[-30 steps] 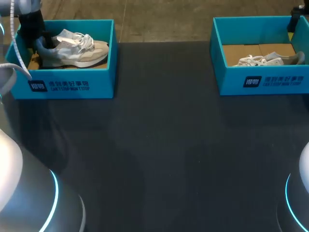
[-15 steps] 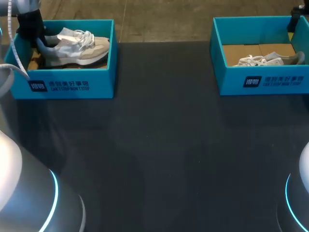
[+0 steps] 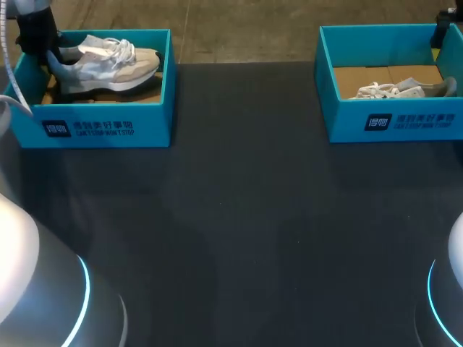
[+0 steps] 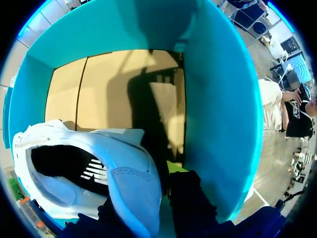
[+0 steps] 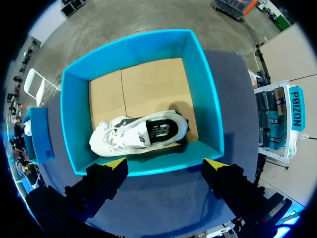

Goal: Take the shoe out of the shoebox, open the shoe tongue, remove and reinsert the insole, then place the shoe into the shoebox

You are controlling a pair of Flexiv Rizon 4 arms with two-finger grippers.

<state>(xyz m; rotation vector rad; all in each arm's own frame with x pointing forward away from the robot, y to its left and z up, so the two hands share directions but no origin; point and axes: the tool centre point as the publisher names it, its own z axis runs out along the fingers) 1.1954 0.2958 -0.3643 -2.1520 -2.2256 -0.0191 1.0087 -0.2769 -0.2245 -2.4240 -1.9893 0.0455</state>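
A grey and white shoe [image 3: 108, 61] is in the left teal shoebox [image 3: 94, 126], raised off the cardboard floor. My left gripper [image 3: 49, 56] is shut on its heel at the box's left end. In the left wrist view the pale blue heel [image 4: 130, 181] sits between the dark fingers [image 4: 190, 206], with the box wall [image 4: 223, 114] just beside them. My right gripper [image 5: 165, 163] hangs open high above the right shoebox [image 5: 69, 114], where a white shoe [image 5: 141, 133] stands on its sole. That second shoe [image 3: 401, 89] and its box [image 3: 394, 123] also show in the head view.
The two shoeboxes stand at the far left and far right of the dark table [image 3: 246, 217]. A broad stretch of tabletop lies between and in front of them. The bases of my arms fill the near corners.
My left gripper has closed on the shoe's heel and risen, lifting the shoe higher within the left box. The right arm has stayed still.
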